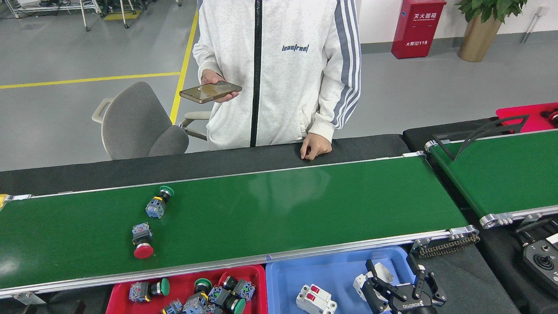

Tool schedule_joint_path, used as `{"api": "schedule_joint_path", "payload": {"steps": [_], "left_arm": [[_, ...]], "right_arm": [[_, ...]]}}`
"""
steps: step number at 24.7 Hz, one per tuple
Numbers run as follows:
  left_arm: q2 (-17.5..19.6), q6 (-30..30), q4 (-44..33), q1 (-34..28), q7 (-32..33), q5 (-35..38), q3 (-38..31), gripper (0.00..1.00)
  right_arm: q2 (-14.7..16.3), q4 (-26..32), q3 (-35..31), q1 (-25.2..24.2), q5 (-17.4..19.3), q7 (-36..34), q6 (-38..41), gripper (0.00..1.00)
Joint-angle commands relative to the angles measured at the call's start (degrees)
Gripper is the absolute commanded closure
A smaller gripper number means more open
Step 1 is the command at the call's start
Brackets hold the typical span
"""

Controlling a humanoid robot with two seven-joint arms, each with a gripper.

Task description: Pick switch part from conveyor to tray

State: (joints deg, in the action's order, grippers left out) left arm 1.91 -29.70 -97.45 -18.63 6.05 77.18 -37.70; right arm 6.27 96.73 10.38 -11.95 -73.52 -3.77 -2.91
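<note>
Currently listed: right claw point(394, 279), fingers apart and empty, lower right above the blue tray point(335, 272), where a white switch part point(316, 299) lies sorted; two button switches, red-capped point(142, 240) and green-capped point(158, 203), wait mid-left on the conveyor point(279, 209); left claw out of frame.

A: The conveyor point(270, 209) has a smooth, faintly sheened green belt; its edge rails look like bright metal.

B: Below it, the red tray point(120, 293) and blue tray point(331, 272) look like glossy plastic.
</note>
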Motion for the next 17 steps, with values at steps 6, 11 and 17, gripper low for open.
{"api": "schedule_joint_path", "payload": {"steps": [6, 11, 17], "left_arm": [[1.7, 1.9, -0.4, 3.9, -0.2, 3.0, 7.1, 0.00], [1.8, 3.1, 3.0, 11.9, 0.2, 12.1, 9.0, 0.00], [3.5, 2.9, 14.5, 19.2, 0.3, 12.4, 9.0, 0.00]], "right_arm": [[0.7, 0.7, -0.3, 0.9, -0.4, 0.0, 0.0, 0.00], [0.8, 0.7, -0.2, 1.0, -0.4, 0.2, 0.2, 0.00], [1.4, 0.6, 0.0, 1.9, -0.4, 0.2, 0.3, 0.00]]}}
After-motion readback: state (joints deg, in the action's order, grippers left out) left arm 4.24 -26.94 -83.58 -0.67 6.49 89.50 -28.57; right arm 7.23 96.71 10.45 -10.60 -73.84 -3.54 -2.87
